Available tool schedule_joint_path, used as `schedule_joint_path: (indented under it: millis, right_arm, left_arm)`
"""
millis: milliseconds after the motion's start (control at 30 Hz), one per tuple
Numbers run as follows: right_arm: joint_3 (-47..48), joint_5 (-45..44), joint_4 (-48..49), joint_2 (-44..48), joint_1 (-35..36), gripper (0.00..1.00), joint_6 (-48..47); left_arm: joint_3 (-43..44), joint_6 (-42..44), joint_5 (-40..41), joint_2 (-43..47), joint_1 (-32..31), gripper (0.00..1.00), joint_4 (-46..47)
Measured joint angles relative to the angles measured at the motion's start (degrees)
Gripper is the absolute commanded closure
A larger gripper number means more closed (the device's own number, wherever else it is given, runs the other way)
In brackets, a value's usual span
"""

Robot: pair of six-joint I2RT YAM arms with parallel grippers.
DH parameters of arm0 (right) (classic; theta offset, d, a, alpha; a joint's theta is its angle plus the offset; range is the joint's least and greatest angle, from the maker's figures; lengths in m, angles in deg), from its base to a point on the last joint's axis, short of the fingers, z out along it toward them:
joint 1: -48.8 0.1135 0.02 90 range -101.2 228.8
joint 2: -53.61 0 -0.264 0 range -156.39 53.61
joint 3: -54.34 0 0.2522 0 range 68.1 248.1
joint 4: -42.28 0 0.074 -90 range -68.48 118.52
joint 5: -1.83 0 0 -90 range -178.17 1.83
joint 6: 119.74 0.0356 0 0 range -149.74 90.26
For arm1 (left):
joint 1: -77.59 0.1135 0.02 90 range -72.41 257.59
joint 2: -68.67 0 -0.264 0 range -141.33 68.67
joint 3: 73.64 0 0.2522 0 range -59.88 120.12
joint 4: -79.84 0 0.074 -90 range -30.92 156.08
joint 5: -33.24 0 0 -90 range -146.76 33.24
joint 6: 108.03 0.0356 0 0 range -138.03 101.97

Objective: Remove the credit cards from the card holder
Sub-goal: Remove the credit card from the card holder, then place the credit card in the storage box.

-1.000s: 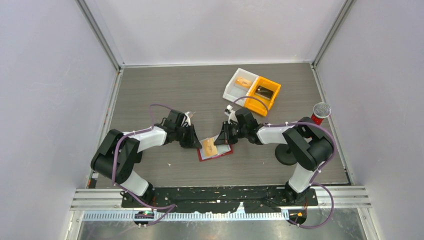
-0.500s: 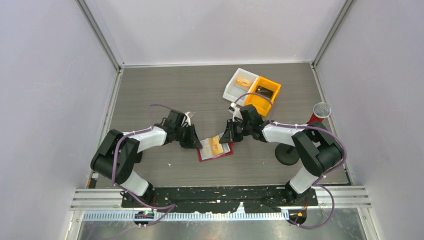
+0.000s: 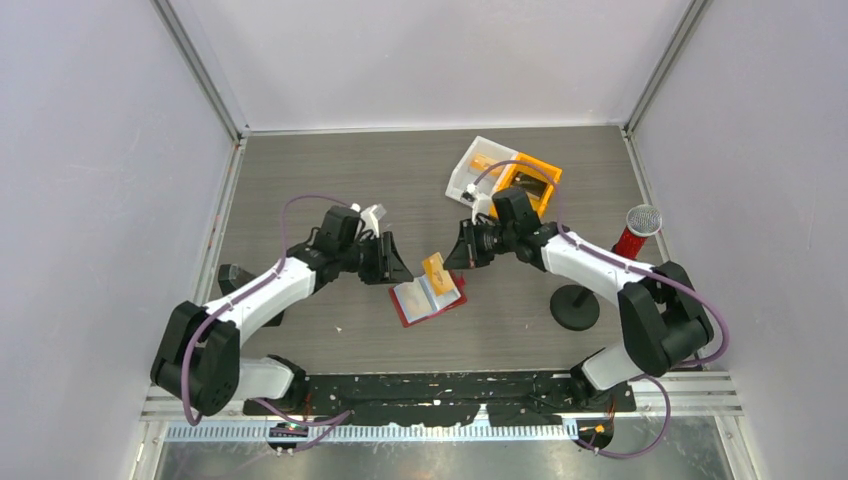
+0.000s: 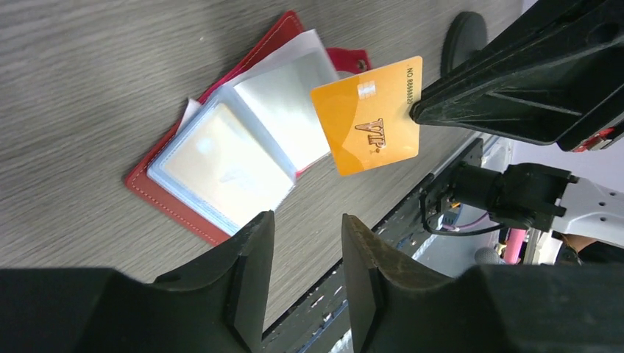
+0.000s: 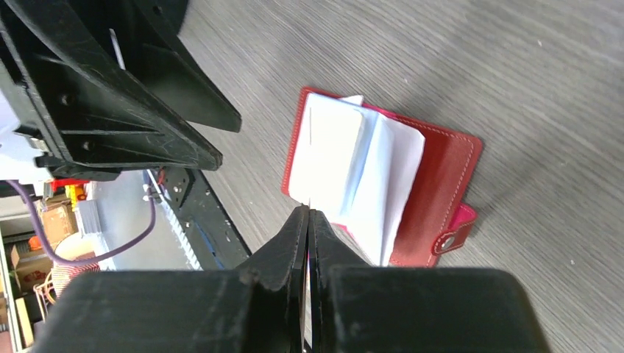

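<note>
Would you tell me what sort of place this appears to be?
Probably a lab test cell for robot manipulation: plain pale walls on aluminium framing enclose a wood-grain table, and the left arm and right arm are bolted to a rail at its near edge.

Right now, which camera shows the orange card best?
The left wrist camera: the orange card faces it, lettering plain, held by the right hand. The top camera shows it tiny; the right wrist camera sees only its edge.
</note>
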Motion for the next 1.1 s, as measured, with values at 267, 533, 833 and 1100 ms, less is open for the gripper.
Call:
schedule_joint_path:
  millis: [267,533,833,1100]
  right_arm:
    - [4.72,6.60,-5.20,4.22,-0.55,0.95,-3.17]
    - [5.35,13.31,-8.41,9.68,-0.55,0.95,-5.35]
    - [5.33,17.64,-8.50,12.07,-0.50,0.95,-5.55]
    - [4.70,19.52,-7.26,12.98,-0.46,0.95,-4.70]
  left_arm:
    - [1.86,1.62,-2.82,3.63,0.00,0.51,-0.59]
    - [1.44,1.95,-5.16,11.91,0.00,0.45,1.25]
    - [-0.02,0.50,-10.54,13.64,0.00,0.56,6.54]
    - [-0.02,-0.02,-13.75,13.79,0.00,0.88,7.21]
